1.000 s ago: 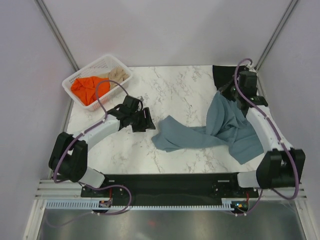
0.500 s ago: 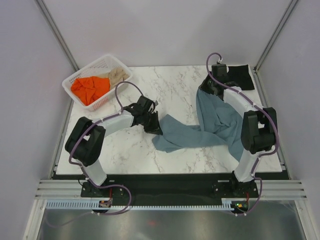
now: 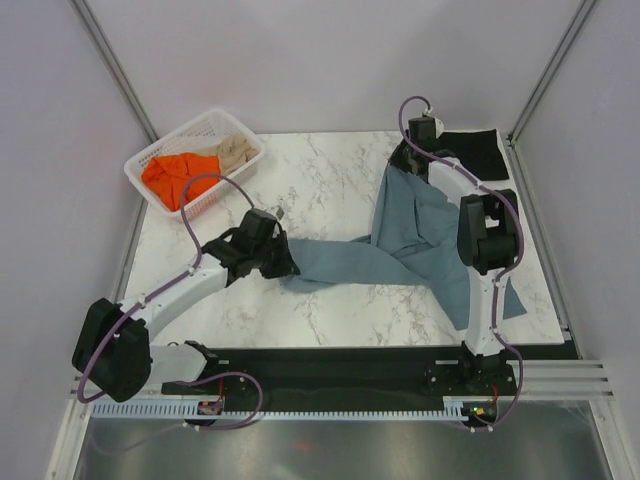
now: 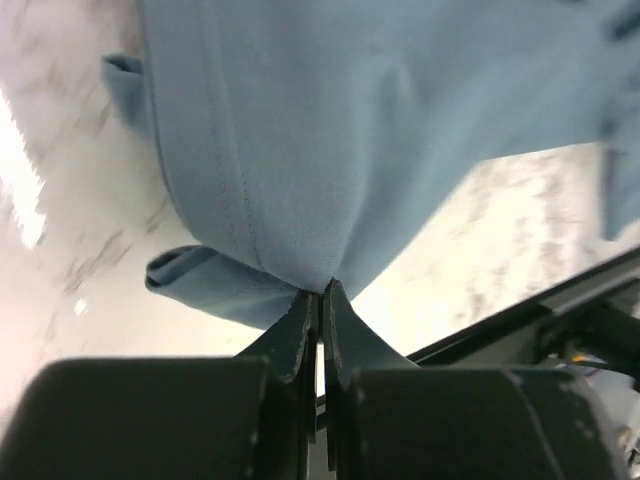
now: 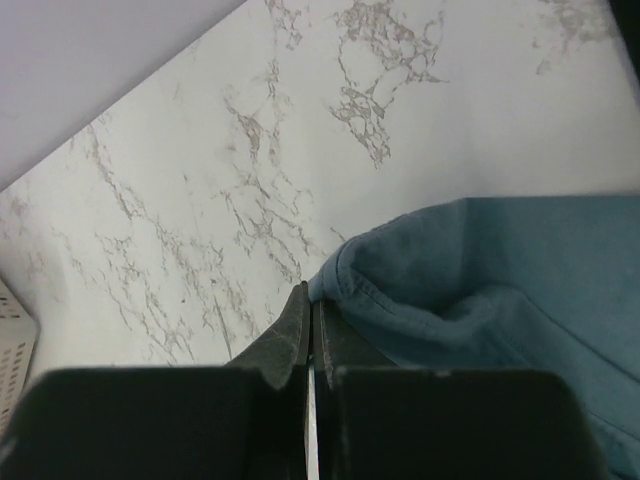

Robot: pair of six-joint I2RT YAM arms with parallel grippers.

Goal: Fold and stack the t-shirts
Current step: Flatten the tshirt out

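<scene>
Marble table (image 3: 330, 185) in a grey-walled booth: the slate blue-grey t-shirt (image 3: 420, 235) is being stretched between two claws.
Toward the near left, the left gripper (image 3: 288, 268) is pinching a hem fold, jaws closed on cloth. The shirt is trailing across the middle and right side. By the far right corner the right gripper (image 3: 405, 165) is clamping another edge, probably to spread it flat for folding. The black t-shirt (image 3: 480, 150) is lying in that corner, and the orange (image 3: 175, 178) and beige (image 3: 235, 150) ones are sitting in the basket (image 3: 215, 116) at the far left corner.

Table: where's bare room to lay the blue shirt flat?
Free: far middle, between basket and blue shirt; near strip between the shirt and the base rail. Crowded: right side, with blue shirt, black shirt and right arm.
</scene>
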